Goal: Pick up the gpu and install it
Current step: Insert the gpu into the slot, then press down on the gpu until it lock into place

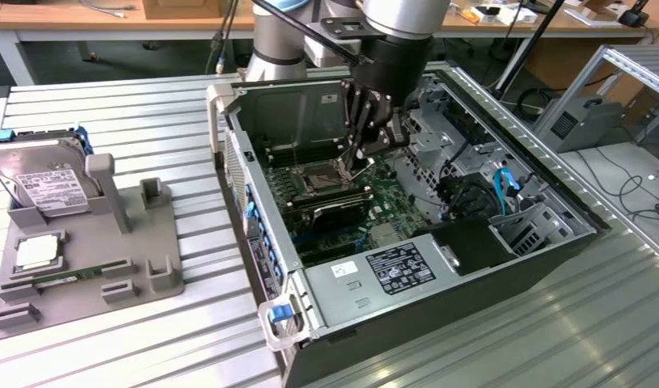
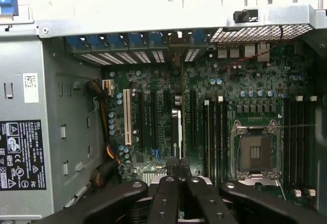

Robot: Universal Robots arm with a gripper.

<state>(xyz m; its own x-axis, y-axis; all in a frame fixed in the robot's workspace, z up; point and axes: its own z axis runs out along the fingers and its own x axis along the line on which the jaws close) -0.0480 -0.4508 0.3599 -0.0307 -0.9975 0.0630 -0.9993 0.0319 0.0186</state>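
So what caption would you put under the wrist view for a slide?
The gripper is shut on nothing above the motherboard slots inside the open computer case.

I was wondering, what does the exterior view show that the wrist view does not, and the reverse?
Exterior view: a grey tray beside the computer case, carrying a hard drive and a small chip. Wrist view: the white slot on the motherboard, and the gpu seen edge-on. Shared: the gripper, shut on nothing, and the processor socket.
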